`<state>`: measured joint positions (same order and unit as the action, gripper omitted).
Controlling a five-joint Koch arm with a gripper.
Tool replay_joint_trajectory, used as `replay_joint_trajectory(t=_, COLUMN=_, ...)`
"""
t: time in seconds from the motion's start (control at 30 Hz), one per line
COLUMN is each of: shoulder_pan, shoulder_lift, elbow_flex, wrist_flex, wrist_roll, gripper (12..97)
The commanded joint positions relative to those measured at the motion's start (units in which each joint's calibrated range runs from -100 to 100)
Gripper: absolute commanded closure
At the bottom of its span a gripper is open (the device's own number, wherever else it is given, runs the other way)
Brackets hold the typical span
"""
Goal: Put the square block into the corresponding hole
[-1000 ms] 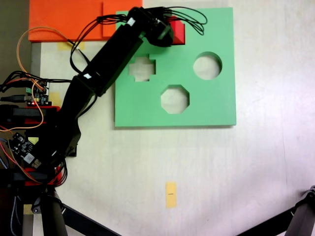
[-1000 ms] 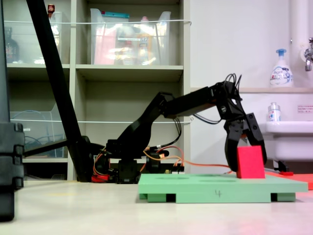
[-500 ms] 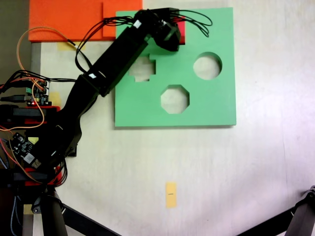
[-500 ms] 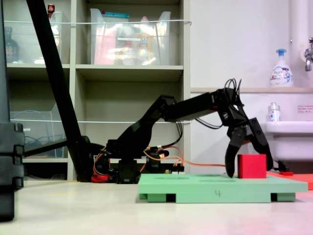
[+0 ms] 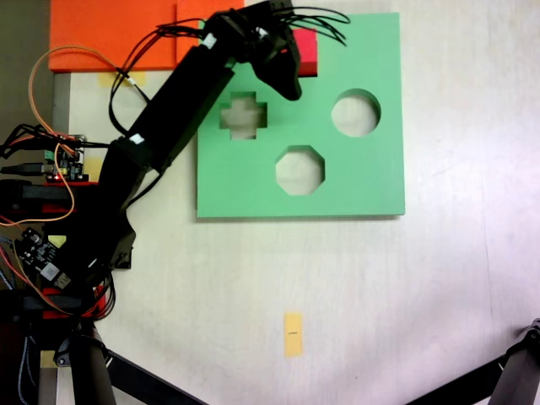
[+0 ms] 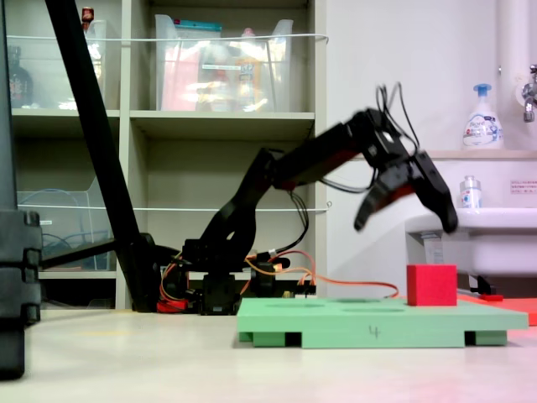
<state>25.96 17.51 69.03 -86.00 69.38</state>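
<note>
The square block (image 5: 307, 52) is a red cube at the far edge of the green foam board (image 5: 371, 181) in a fixed view. In another fixed view the block (image 6: 431, 285) stands level, its lower part sunk into the board (image 6: 369, 323). The block covers the corresponding hole. My gripper (image 6: 405, 223) hangs open well above the board, just left of and above the block, touching nothing. From above, the gripper (image 5: 289, 66) overlaps the block's left side.
The board also has a cross cutout (image 5: 243, 116), a round hole (image 5: 355, 112) and an octagonal cutout (image 5: 299, 170). Orange foam slabs (image 5: 118, 34) lie left of the board. Cables and circuit boards (image 5: 59, 164) crowd the arm's base. A yellow tape mark (image 5: 293, 333) is on the table.
The block went from tilted between the jaws to level and lower in the board. The jaws let go, spread, and the gripper rose above it.
</note>
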Motion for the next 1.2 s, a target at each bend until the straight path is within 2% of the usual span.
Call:
replay_joint_trajectory(t=0.0, shoulder_pan=-0.24, shoulder_lift=-12.76, elbow_flex=2.05, wrist_flex=-7.64, wrist_roll=-4.25, gripper=23.2)
replay_joint_trajectory(t=0.07, shoulder_pan=-1.32, shoulder_lift=-19.19, elbow_flex=2.05, wrist_flex=-14.0, wrist_roll=-11.09, gripper=23.3)
replay_joint_trajectory(t=0.2, shoulder_pan=-5.47, shoulder_lift=-28.82, elbow_flex=-0.94, wrist_flex=-14.0, wrist_roll=-23.98, gripper=23.3)
replay_joint_trajectory(t=0.37, shoulder_pan=-14.02, shoulder_lift=-41.53, elbow_flex=-5.03, wrist_flex=-14.0, wrist_roll=-29.01, gripper=23.4)
replay_joint_trajectory(t=0.47, shoulder_pan=-18.85, shoulder_lift=-49.35, elbow_flex=-5.03, wrist_flex=-14.0, wrist_roll=-37.36, gripper=24.2)
replay_joint_trajectory(t=0.53, shoulder_pan=-22.17, shoulder_lift=-50.75, elbow_flex=-5.03, wrist_flex=-14.0, wrist_roll=-43.42, gripper=34.2)
replay_joint_trajectory(t=0.67, shoulder_pan=-25.35, shoulder_lift=-51.03, elbow_flex=-5.23, wrist_flex=-14.0, wrist_roll=-44.69, gripper=36.7)
replay_joint_trajectory(t=0.73, shoulder_pan=-26.47, shoulder_lift=-52.01, elbow_flex=-6.22, wrist_flex=-14.0, wrist_roll=-44.98, gripper=43.4)
replay_joint_trajectory(t=0.8, shoulder_pan=-27.11, shoulder_lift=-59.13, elbow_flex=-17.19, wrist_flex=-14.0, wrist_roll=-45.03, gripper=43.7)
replay_joint_trajectory(t=0.87, shoulder_pan=-27.25, shoulder_lift=-74.07, elbow_flex=-38.83, wrist_flex=0.64, wrist_roll=-46.5, gripper=45.2)
replay_joint_trajectory(t=0.97, shoulder_pan=-27.06, shoulder_lift=-95.58, elbow_flex=-72.32, wrist_flex=33.38, wrist_roll=-52.01, gripper=55.2)
replay_joint_trajectory(t=1.07, shoulder_pan=-26.42, shoulder_lift=-103.54, elbow_flex=-88.68, wrist_flex=43.3, wrist_roll=-56.61, gripper=55.4)
replay_joint_trajectory(t=1.17, shoulder_pan=-26.23, shoulder_lift=-113.18, elbow_flex=-111.41, wrist_flex=65.54, wrist_roll=-59.49, gripper=55.6)
